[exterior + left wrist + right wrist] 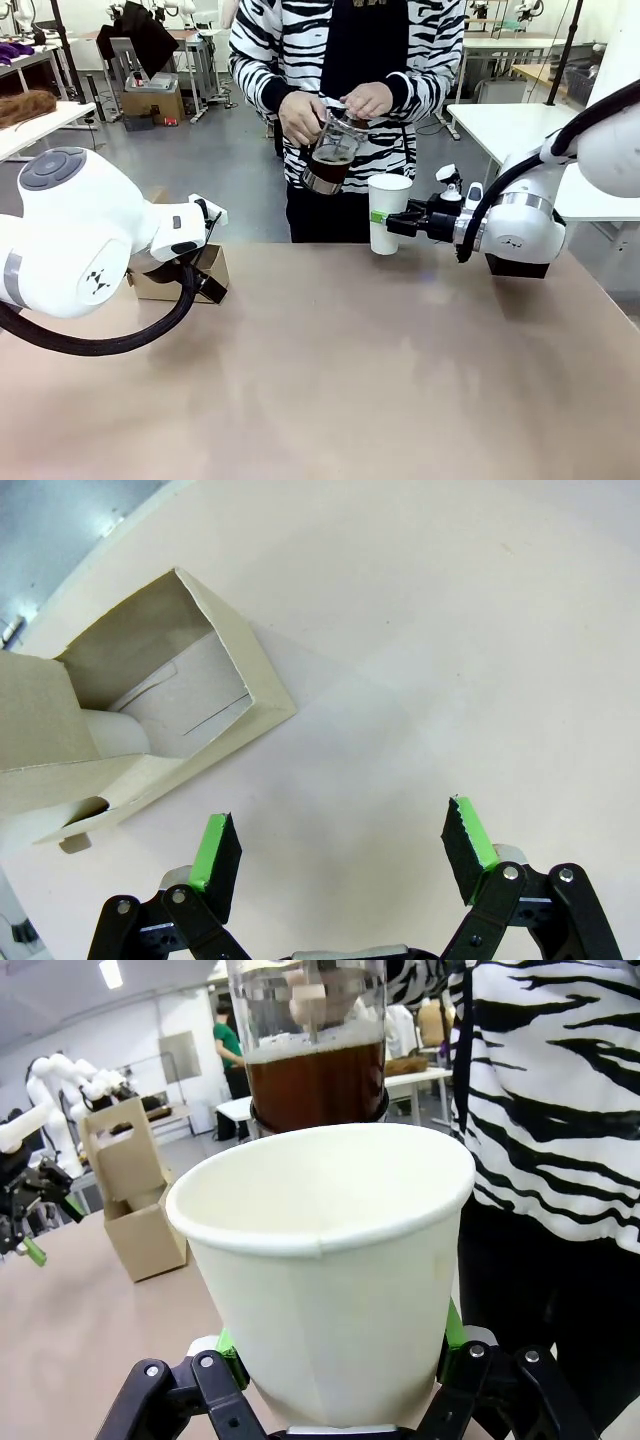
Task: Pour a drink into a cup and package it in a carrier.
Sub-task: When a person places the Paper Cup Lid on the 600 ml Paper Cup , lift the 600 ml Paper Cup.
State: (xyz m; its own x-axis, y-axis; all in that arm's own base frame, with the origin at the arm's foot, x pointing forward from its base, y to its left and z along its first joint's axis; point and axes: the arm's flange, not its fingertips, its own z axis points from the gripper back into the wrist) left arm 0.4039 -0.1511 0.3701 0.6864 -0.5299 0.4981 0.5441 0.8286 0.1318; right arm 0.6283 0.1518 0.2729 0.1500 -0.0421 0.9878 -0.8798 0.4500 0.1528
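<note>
A person across the table holds a clear glass jug [330, 155] of the dark brown drink [315, 1075] tilted just above and behind the white cup [388, 212]. My right gripper [408, 222] is shut on the cup [330, 1260] from the side, holding it upright and open-topped at the far table edge. The brown cardboard carrier [190, 272] stands at the left, partly hidden behind my left arm. My left gripper [345, 855] hangs open over bare table, with the carrier [150, 710] just beyond its fingertips and one pocket facing it.
The tan table [340, 380] stretches wide between the arms. The person's body [350, 60] stands right behind the cup. My bulky left arm [80, 240] rises at the near left. White tables [500, 125] stand farther back on the right.
</note>
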